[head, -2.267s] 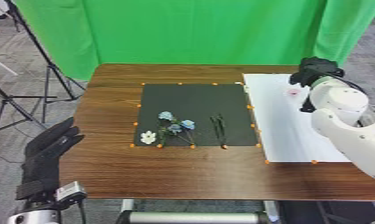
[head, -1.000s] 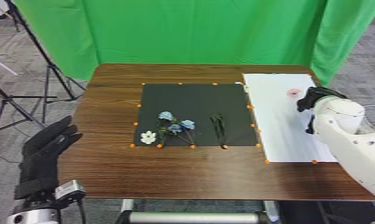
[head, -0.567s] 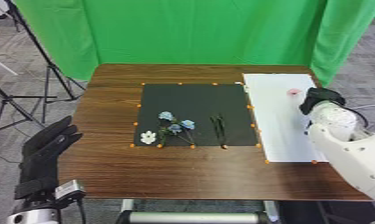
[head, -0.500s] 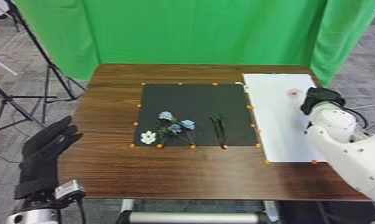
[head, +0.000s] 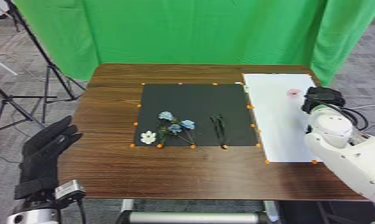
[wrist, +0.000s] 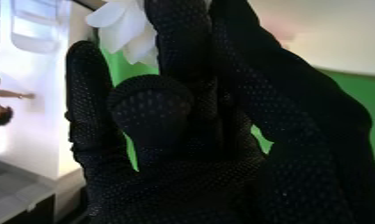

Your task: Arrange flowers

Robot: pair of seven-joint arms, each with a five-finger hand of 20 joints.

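In the head view my right hand (head: 322, 97) is over the right edge of the white sheet (head: 288, 125), beside a small pink flower (head: 294, 92). The right wrist view shows my right hand (wrist: 179, 120) with thumb and finger together at a white flower (wrist: 126, 27), its petals partly hidden behind them. On the black mat (head: 188, 97) lie blue flowers (head: 167, 115), a white blossom (head: 148, 137) and thin green stems (head: 220, 130). My left hand (head: 48, 150), fingers straight, stands off the table's left side.
The brown table (head: 166, 172) surrounds the mat and sheet. Small orange markers (head: 193, 146) line the mat's edges, and others mark the sheet's near edge. A green curtain (head: 201, 32) hangs behind; dark tripod stands (head: 46, 97) are on the floor at left.
My right hand has come nearer along the sheet's right side, from its far right corner, and has turned. My left hand and the things on the mat look unchanged.
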